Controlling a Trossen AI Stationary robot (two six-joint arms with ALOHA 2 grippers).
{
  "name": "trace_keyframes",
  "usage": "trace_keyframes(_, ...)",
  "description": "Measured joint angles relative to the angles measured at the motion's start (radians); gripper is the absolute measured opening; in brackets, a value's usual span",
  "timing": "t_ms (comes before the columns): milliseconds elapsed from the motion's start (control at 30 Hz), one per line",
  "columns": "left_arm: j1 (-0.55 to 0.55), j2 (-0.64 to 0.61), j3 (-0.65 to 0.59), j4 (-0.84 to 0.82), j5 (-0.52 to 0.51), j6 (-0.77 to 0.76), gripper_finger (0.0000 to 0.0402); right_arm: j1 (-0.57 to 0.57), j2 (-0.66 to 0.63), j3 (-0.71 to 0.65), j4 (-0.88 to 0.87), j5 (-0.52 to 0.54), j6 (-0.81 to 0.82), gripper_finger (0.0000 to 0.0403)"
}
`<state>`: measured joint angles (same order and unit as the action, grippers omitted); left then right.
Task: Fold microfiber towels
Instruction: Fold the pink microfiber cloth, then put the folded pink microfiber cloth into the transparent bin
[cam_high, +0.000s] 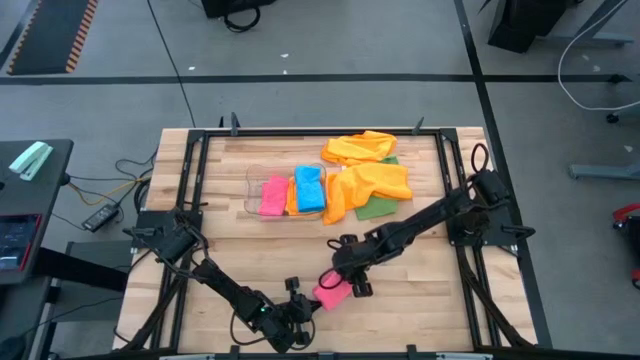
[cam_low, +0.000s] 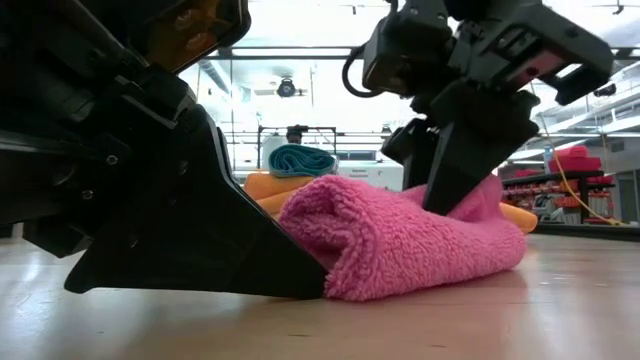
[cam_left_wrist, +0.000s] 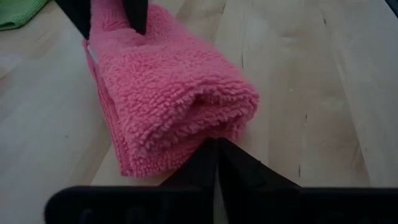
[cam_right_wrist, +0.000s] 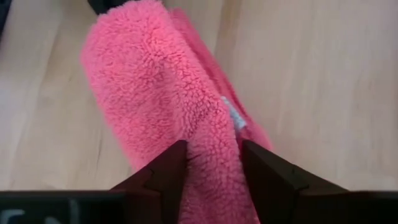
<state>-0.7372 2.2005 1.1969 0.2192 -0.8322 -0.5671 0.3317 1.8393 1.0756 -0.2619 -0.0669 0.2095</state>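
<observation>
A pink microfiber towel (cam_high: 331, 294), folded into a thick bundle, lies flat on the wooden table near the front edge. My left gripper (cam_high: 303, 303) is shut, its tips at the towel's rounded folded end (cam_left_wrist: 205, 118). My right gripper (cam_right_wrist: 214, 155) comes down on the opposite end, one finger on each side of a ridge of the towel. The other towels lie at the back: pink, orange and blue folded ones (cam_high: 295, 192) and a loose orange heap (cam_high: 370, 172) over a green one (cam_high: 378, 208). My left gripper touches the base of the towel's rounded fold (cam_left_wrist: 208, 134) with its shut fingertips. The fingers (cam_low: 250, 250) lie low along the table, slanting in from the near left. The towel rests on the table. Whether any cloth is caught between the tips, I cannot tell. My right gripper has a ridge of the towel's far-right end (cam_right_wrist: 211, 134) between its two fingers (cam_right_wrist: 165, 171), several layers thick. The fingers slant down from above and from the right. The towel lies on the table, not lifted.
A clear plastic bin (cam_high: 252, 190) at the table's middle back holds the folded towels. A black frame (cam_high: 190, 190) runs along the table's edges. Bare wood (cam_high: 430, 300) lies to the right of the pink towel.
</observation>
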Motion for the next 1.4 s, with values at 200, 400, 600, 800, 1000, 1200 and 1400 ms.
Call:
trace_keyframes(200, 0.000, 0.000, 0.000, 0.001, 0.000, -0.002, 0.0020, -0.026, -0.011, 0.001, -0.008, 0.008, -0.013, 0.0180)
trace_keyframes(400, 0.000, 0.000, 0.000, 0.002, 0.000, -0.004, 0.0020, -0.029, -0.095, 0.017, -0.005, 0.025, -0.045, 0.0180)
trace_keyframes(600, 0.000, 0.000, 0.000, 0.002, 0.000, -0.004, 0.0029, 0.045, -0.128, -0.004, 0.202, 0.023, -0.070, 0.0180)
trace_keyframes(800, 0.000, 0.000, 0.000, 0.000, 0.000, -0.005, 0.0023, 0.090, -0.066, -0.079, 0.413, 0.029, -0.081, 0.0180)
trace_keyframes(1000, -0.002, 0.000, 0.000, 0.002, 0.000, -0.005, 0.0026, 0.097, -0.033, -0.200, 0.648, 0.030, -0.041, 0.0180)
trace_keyframes(1200, -0.002, 0.000, 0.000, 0.003, 0.000, -0.001, 0.0034, 0.095, -0.034, -0.264, 0.658, 0.092, -0.019, 0.0180)
trace_keyframes(1400, -0.002, 0.000, 0.000, 0.002, 0.000, 0.000, 0.0027, 0.100, -0.025, -0.279, 0.774, 0.097, -0.019, 0.0180)
